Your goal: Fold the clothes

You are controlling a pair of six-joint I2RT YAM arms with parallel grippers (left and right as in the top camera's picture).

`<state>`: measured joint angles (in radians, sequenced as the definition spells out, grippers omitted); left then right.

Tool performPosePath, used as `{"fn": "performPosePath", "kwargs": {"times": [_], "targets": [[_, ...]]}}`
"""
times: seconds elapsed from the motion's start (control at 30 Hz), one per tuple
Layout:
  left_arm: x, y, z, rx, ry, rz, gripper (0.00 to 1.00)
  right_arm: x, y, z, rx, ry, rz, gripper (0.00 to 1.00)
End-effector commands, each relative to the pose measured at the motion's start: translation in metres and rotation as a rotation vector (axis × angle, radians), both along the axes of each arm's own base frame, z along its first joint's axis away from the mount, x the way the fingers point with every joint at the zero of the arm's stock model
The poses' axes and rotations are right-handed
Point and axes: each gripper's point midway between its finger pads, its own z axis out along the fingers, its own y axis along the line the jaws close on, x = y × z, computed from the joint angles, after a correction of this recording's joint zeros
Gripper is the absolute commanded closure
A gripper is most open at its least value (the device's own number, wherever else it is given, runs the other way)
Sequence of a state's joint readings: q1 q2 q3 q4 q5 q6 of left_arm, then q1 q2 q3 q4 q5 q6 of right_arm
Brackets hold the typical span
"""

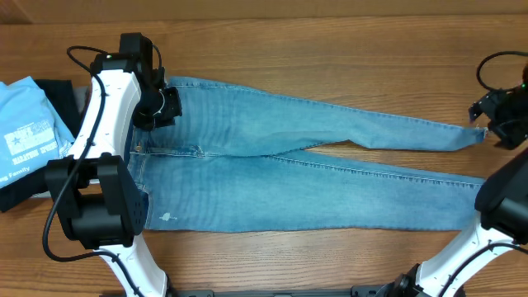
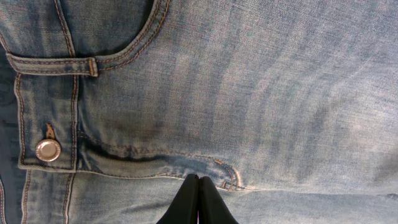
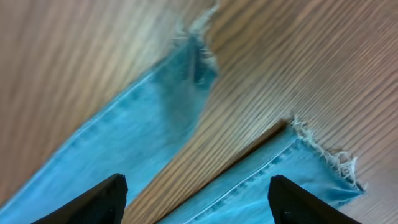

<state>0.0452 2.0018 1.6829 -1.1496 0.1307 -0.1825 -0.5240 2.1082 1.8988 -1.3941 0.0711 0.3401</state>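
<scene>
The clothes, light-wash blue jeans (image 1: 313, 177), lie spread flat across the wooden table, waist at the left and both legs running right. My left gripper (image 1: 165, 106) hovers over the waist end. In the left wrist view its fingers (image 2: 199, 190) are pressed together, shut, tips at a pocket seam, with the waistband button (image 2: 48, 150) to the left. My right gripper (image 1: 488, 114) sits at the far leg's frayed hem (image 1: 477, 132). In the right wrist view it (image 3: 198, 193) stands wide open above both leg ends (image 3: 155, 118), nothing between its fingers.
A light blue T-shirt with white print (image 1: 25, 124) lies at the left edge on dark folded garments (image 1: 58, 89). Black cables (image 1: 495, 62) loop at the far right. Both arm bases stand along the table's front edge (image 1: 272, 289).
</scene>
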Motion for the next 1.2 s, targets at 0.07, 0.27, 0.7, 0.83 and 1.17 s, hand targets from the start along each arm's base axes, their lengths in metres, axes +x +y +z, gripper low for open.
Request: {"fn": "performPosePath", "kwargs": {"times": [0.07,0.27,0.7,0.83,1.17], "targets": [[0.005,-0.003,0.014,0.003,-0.041,-0.025,0.96,-0.014,0.013,-0.040,0.110,0.019,0.029,0.30],[0.005,-0.003,0.014,0.003,-0.042,-0.025,0.96,0.001,0.060,-0.114,0.144,-0.059,0.117,0.30],[0.005,-0.003,0.014,0.005,-0.043,-0.033,0.96,-0.044,0.079,0.044,0.118,0.024,0.203,0.96],[0.008,-0.003,0.014,0.005,-0.053,-0.033,0.96,-0.053,0.109,0.076,0.216,0.009,0.335,0.93],[0.012,-0.002,0.015,0.007,-0.070,-0.037,0.96,-0.041,0.135,0.141,0.217,-0.271,0.430,0.92]]}}
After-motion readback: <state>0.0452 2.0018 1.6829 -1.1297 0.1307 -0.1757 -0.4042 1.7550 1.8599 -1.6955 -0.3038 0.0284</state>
